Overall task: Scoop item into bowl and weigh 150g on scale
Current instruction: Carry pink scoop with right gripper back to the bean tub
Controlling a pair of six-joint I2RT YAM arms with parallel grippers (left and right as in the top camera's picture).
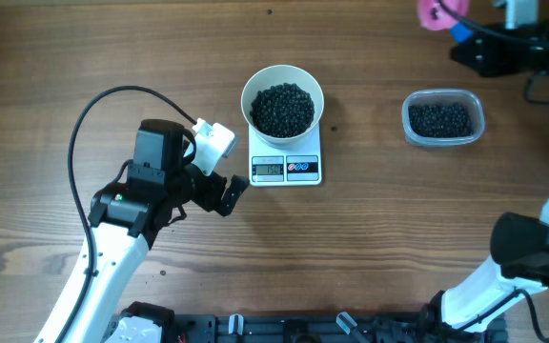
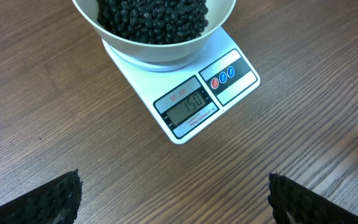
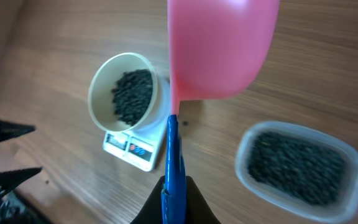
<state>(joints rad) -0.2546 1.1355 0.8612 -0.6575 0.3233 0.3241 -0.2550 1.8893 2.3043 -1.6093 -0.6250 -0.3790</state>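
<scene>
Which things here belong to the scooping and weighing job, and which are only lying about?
Belong to the job: bowl, black beads, scale, clear tub of more beads, pink scoop in the right gripper.
Only lying about: left arm's black cable, black rail at the near table edge.

- The scale [image 2: 185, 93], seen from the left wrist, carries a grey display [image 2: 192, 106] close to its front edge, and the dark digits on it read "150"
- Just above that display, on the side away from the front edge, a small red model label [image 2: 179, 94] reads "SF-400"
- A line of tiny print [image 2: 196, 121] runs along the display's lower border, too small to read
- Beside the display, towards the scale's front right corner, sit three round buttons [image 2: 223, 76], one red and two blue, each with a white sign too small to make out
- From overhead the display's digits can be read, but in the right wrist view they are blurred
</scene>
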